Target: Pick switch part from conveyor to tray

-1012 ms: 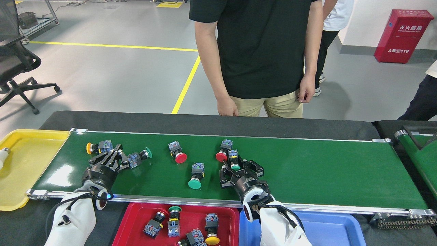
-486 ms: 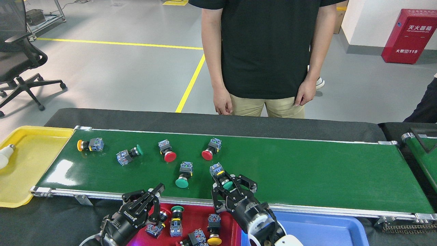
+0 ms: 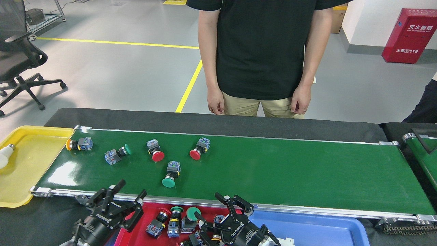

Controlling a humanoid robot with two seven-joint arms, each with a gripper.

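Observation:
The conveyor (image 3: 307, 171) is the wide green belt with silver rails. Five switch parts lie on its left half: a yellow-capped one (image 3: 75, 144), a green one (image 3: 116, 154), two red ones (image 3: 155, 152) (image 3: 198, 150) and a green one (image 3: 170, 174). The red tray (image 3: 136, 225) in front holds several switch parts, among them a green-capped one (image 3: 191, 215). My right gripper (image 3: 209, 212) hangs open over this tray, right beside that green part, holding nothing. My left gripper (image 3: 131, 190) is open and empty over the tray's left edge, by the near rail.
A blue tray (image 3: 324, 229) sits right of the red one. A yellow tray (image 3: 24, 171) with a white bulb (image 3: 5, 160) stands at the belt's left end. A person (image 3: 259, 54) stands behind the conveyor. A second belt (image 3: 423, 160) and a chain drive (image 3: 403, 225) are at the right.
My right gripper pulled back from the belt with a green switch part, opened, and the part now lies in the red tray. My left gripper shifted left. The belt's parts drifted left.

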